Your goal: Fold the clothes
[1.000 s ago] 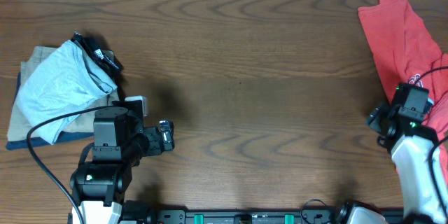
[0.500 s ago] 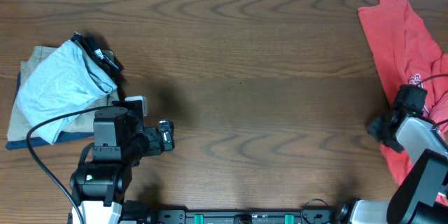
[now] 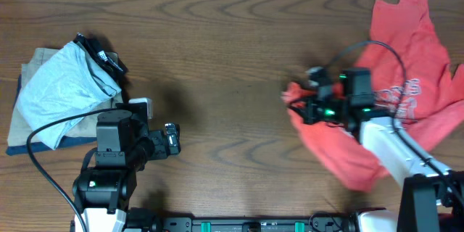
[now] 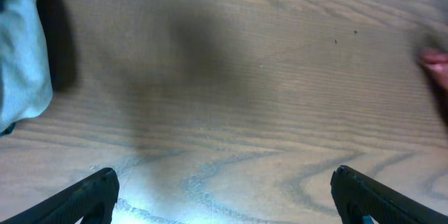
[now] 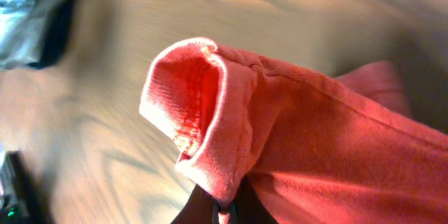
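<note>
Wood-grain bench (image 3: 239, 43) is overlain at right by the coral T-shirt (image 3: 417, 72); its hem is clenched in the right tool (image 3: 301, 104), apparently for dragging centreward; the left tool (image 4: 224, 197) is held released.

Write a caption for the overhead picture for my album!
Right gripper pinches an edge of the coral-red T-shirt on the table; left gripper sits open beside folded garments.

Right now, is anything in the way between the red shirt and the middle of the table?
No. The right pincer grips the shirt, and only bare table lies ahead. The grey pile sits far left.
</note>
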